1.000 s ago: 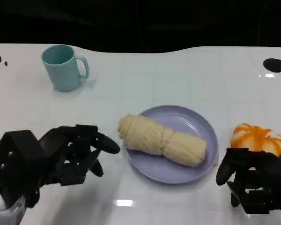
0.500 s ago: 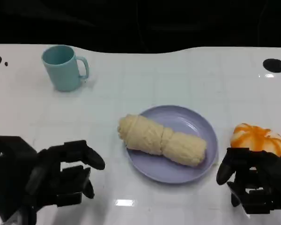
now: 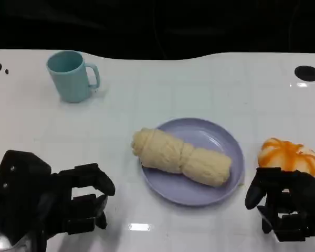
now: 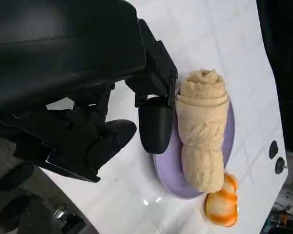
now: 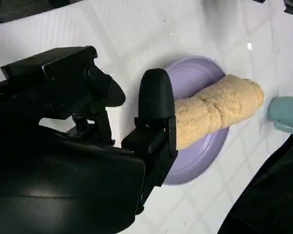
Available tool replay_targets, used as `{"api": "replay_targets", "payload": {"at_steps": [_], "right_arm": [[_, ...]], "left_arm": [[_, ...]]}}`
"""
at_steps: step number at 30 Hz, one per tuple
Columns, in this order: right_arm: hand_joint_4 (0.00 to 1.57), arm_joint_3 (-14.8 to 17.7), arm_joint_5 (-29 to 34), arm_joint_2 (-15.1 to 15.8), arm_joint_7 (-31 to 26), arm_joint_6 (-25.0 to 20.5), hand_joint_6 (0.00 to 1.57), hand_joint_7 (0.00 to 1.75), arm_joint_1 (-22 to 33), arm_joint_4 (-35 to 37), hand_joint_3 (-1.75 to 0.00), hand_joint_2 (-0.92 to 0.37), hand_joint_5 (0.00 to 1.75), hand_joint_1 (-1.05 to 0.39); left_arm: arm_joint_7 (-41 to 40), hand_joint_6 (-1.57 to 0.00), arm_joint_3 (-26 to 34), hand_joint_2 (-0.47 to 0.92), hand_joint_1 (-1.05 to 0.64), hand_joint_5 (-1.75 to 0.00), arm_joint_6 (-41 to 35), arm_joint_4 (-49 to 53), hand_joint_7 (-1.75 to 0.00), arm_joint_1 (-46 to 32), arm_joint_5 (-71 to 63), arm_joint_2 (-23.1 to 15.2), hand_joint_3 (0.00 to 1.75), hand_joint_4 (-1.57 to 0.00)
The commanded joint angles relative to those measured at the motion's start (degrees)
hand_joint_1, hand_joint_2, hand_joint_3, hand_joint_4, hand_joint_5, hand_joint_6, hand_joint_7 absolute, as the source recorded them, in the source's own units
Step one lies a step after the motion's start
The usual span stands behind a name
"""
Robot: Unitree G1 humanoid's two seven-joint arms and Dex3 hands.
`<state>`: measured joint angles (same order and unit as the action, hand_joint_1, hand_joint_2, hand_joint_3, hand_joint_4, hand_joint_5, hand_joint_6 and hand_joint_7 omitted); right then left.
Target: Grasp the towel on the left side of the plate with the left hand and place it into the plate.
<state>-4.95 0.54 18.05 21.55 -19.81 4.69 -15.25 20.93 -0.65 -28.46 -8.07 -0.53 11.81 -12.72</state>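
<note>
Head view: towel point(image 3: 181, 157) lies on plate point(image 3: 227, 137); left hand point(image 3: 68, 202) empty.

1. The robot's black many-fingered left hand point(image 3: 52, 202) sits low at the near left, holding nothing, its fingers point(image 3: 94, 178) loosely curled and apart.
2. The black many-fingered right hand point(image 3: 286, 210) sits at the near right, empty, fingers point(image 3: 257, 186) loosely bent.

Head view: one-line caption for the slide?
Rolled towel lies on the purple plate; left hand and right hand empty beside it.
</note>
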Motion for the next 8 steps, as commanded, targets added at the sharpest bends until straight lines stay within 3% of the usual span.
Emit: {"api": "replay_targets", "payload": {"at_steps": [1,4,8], "right_arm": [[0.65,0.73,-0.1,0.59,-0.27,-0.03,0.64,1.46,-0.24,0.27,-0.94,-0.71,1.66,0.1],[0.64,0.83,-0.17,0.64,-0.26,-0.06,0.64,1.45,-0.06,0.2,-0.94,-0.71,1.66,0.1],[0.63,0.89,-0.22,0.7,-0.15,0.6,0.64,1.46,0.05,0.6,-0.92,-0.72,1.68,0.1]], "left_arm": [[0.2,-0.6,-0.04,0.78,-0.12,-1.75,0.72,0.66,-1.62,0.42,-0.6,-1.03,0.81,-0.7],[-0.19,-0.61,-0.15,0.69,-0.08,-1.75,0.97,0.55,-1.6,0.24,-1.2,-1.09,0.97,-0.71],[0.07,-0.61,-0.2,0.67,-0.08,-1.75,1.04,1.1,-1.59,0.42,-1.52,-1.23,1.0,-0.71]]}}
